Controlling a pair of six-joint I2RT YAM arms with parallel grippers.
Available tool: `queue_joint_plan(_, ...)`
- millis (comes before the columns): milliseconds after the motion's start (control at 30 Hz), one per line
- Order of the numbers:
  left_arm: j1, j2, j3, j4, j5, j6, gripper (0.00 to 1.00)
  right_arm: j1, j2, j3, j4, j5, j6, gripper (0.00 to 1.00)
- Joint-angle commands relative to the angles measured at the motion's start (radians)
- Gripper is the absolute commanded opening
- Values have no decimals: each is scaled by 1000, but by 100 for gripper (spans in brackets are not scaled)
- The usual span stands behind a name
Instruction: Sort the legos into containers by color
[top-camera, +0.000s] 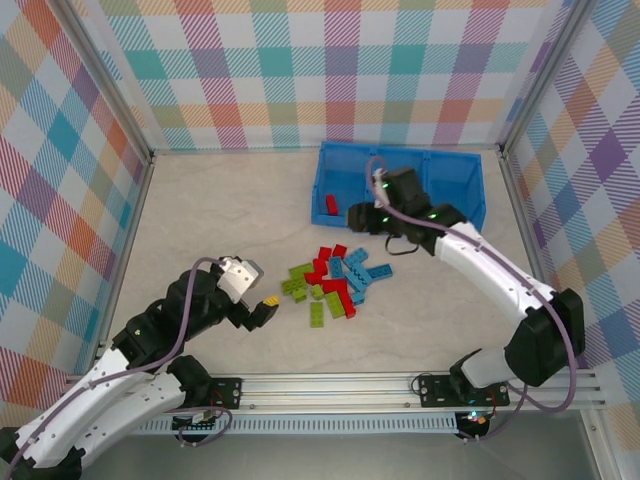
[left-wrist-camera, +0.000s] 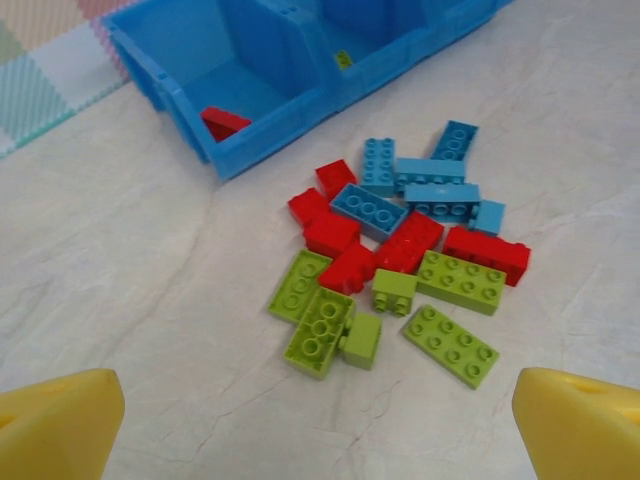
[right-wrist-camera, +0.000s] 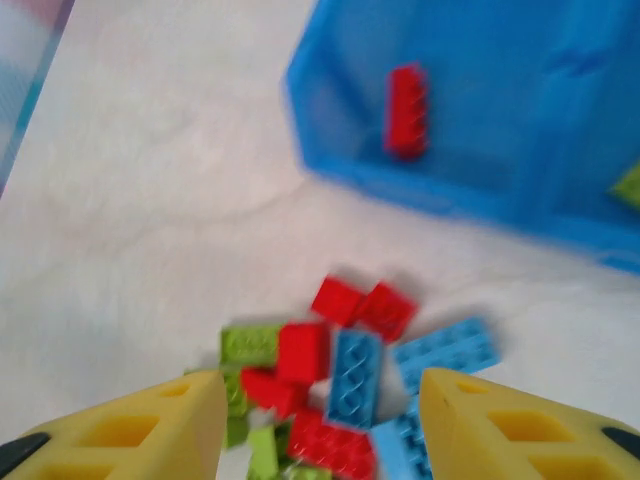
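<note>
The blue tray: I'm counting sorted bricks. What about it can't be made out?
- Top view: the right arm partly covers the tray's middle and right compartments.
- Left wrist view: the top edge cuts off its far compartments.
- Right wrist view: blurred; right edge cuts a green piece.

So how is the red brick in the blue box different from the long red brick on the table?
The red brick in the box is already inside the blue box; the long red brick on the table is not. The first lies alone; the second sits beside a green brick. Both are red.
</note>
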Motion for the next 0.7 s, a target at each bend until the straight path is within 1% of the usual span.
queue_joint_plan(0, 12, 31, 12, 25, 162, 94, 100, 73, 124, 34, -86, 87, -17, 54)
queue_joint_plan(33, 11, 37, 5, 18, 181, 129, 100, 92, 167, 57, -90, 129, -10, 54)
queue_joint_plan(133, 12, 36, -29, 11, 186, 170, 100, 113, 295, 138, -116, 199, 1, 54)
queue_joint_plan(333, 12, -31, -73, 23, 248, 186, 100, 113, 486, 248, -110, 239, 6, 55)
queue_joint_plan(400, 12, -46, -81, 23, 257, 191, 100, 112, 529, 277, -125, 273, -1, 56)
queue_joint_plan(500, 11, -60, -86, 23, 260, 191, 100, 98, 571, 297, -138, 309, 24, 61)
queue_joint_plan(533, 11, -62, -87, 24, 259, 194, 100, 91, 577, 294, -134, 304, 42, 60)
queue_joint_plan(667, 11, -61, -87, 30, 266, 198, 100, 77, 574, 260, -93, 296, 115, 54)
